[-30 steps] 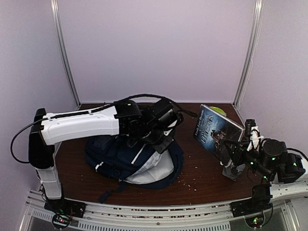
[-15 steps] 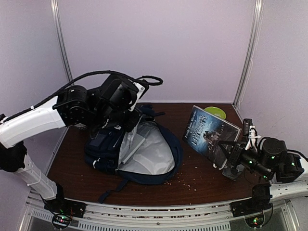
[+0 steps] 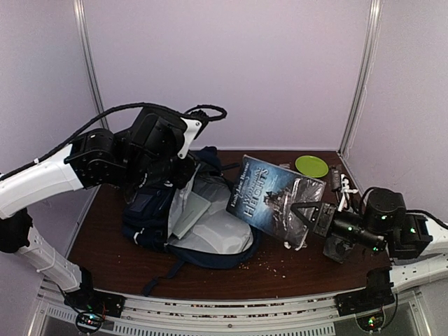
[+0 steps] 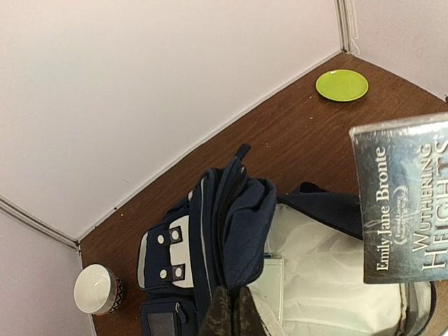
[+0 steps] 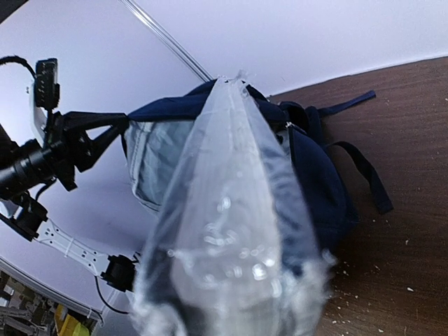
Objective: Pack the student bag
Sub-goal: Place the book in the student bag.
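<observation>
The student bag (image 3: 150, 210) is a navy backpack lying on the brown table, its mouth gaping to show light grey lining (image 3: 220, 231). My left gripper (image 4: 233, 309) is shut on the bag's upper flap (image 4: 241, 210) and holds it up above the opening. A flat pale item (image 4: 274, 283) lies inside. My right gripper (image 3: 306, 213) is shut on the right edge of a plastic-wrapped book (image 3: 276, 196), "Wuthering Heights", held tilted in the air just right of the opening. In the right wrist view the book (image 5: 238, 231) is edge-on and hides the fingers, with the bag (image 5: 318, 175) behind it.
A lime-green plate (image 3: 311, 166) sits at the back right corner. A small patterned bowl (image 4: 96, 288) stands left of the bag, by the wall. Pale crumbs (image 3: 273, 264) are scattered on the table in front of the bag. Dark straps (image 5: 364, 171) trail from the bag.
The left arm rose and drew back to the left, pulling the flap up and opening the bag wide. The right arm carried the book leftward, close to the opening.
</observation>
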Controlling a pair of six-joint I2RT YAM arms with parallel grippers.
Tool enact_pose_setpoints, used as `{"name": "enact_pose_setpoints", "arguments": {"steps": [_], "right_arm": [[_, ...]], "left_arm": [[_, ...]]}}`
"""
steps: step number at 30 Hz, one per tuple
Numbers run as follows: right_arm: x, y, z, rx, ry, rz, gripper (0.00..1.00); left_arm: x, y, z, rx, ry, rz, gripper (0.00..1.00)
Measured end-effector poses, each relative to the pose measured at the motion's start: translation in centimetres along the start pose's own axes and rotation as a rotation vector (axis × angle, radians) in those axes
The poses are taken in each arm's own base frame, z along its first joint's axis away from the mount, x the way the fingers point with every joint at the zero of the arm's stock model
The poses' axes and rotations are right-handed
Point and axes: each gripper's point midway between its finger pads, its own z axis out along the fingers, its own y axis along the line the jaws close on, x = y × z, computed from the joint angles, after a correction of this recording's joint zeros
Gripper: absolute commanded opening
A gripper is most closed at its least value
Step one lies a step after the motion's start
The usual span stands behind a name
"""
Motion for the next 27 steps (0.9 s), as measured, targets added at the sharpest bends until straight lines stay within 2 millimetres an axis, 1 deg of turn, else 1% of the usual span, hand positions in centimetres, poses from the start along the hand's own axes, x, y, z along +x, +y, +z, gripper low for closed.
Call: {"name": "enact_pose_setpoints", "arguments": {"steps": [3, 6, 8, 10, 15, 18, 22, 27], "right_arm": [[-1.4, 1.5, 0.0, -0.039, -0.036, 0.023, 0.0], [-1.7, 2.6, 1.2, -0.055, -0.044, 0.043, 0.0], [-1.0, 2.5, 2.4, -0.043, -0.035, 0.047, 0.0], [0.1, 2.0, 3.7, -0.013, -0.008, 0.049, 0.0], [3.0, -0.2, 7.3, 0.067, 0.065, 0.074, 0.0], [4.5, -1.1, 9.2, 0.09, 0.106, 0.098, 0.0], [5.8, -1.4, 11.1, 0.09, 0.14, 0.137, 0.0], [6.5, -1.2, 13.0, 0.06, 0.147, 0.209, 0.0]], "left_arm": [[-0.2, 0.0, 0.0, 0.001, -0.009, -0.001, 0.0], [-0.5, -0.1, 0.1, 0.0, -0.02, -0.007, 0.0], [-0.5, -0.2, 0.3, -0.002, -0.03, -0.012, 0.0], [-0.4, -0.5, 0.6, -0.002, -0.038, -0.015, 0.0], [-0.6, -0.9, 0.9, 0.007, -0.058, -0.03, 0.0], [-0.4, -1.1, 0.9, 0.02, -0.071, -0.036, 0.0], [-0.2, -1.6, 0.9, 0.05, -0.085, -0.045, 0.0], [-0.3, -1.8, 0.5, 0.081, -0.1, -0.056, 0.0]]}}
